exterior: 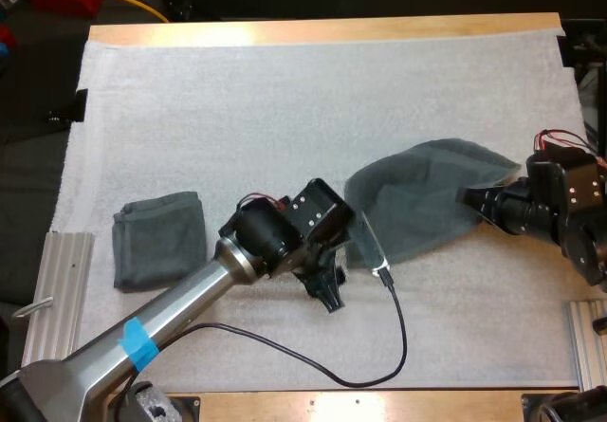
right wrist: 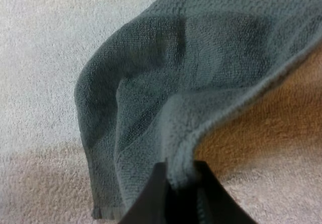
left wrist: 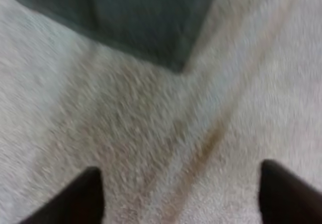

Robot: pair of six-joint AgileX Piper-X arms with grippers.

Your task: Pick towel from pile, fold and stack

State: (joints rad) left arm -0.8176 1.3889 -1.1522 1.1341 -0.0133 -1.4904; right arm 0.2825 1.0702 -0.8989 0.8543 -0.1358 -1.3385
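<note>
A dark grey-green towel (exterior: 422, 199) hangs over the white mat right of centre. My right gripper (exterior: 469, 197) is shut on its right edge; in the right wrist view the fingers (right wrist: 151, 196) pinch a raised fold of the towel (right wrist: 176, 98). My left gripper (exterior: 327, 289) hovers over bare mat just off the towel's near left corner, open, with its fingertips (left wrist: 80, 196) wide apart and a towel corner (left wrist: 151, 27) ahead of them. A folded towel (exterior: 159, 239) rests on the mat at the left.
Metal rails (exterior: 59, 289) flank the mat (exterior: 285, 109) at the left and at the right (exterior: 590, 341). A black cable (exterior: 379, 346) loops over the mat near the front edge. The wooden table edge (exterior: 322, 30) runs along the far side.
</note>
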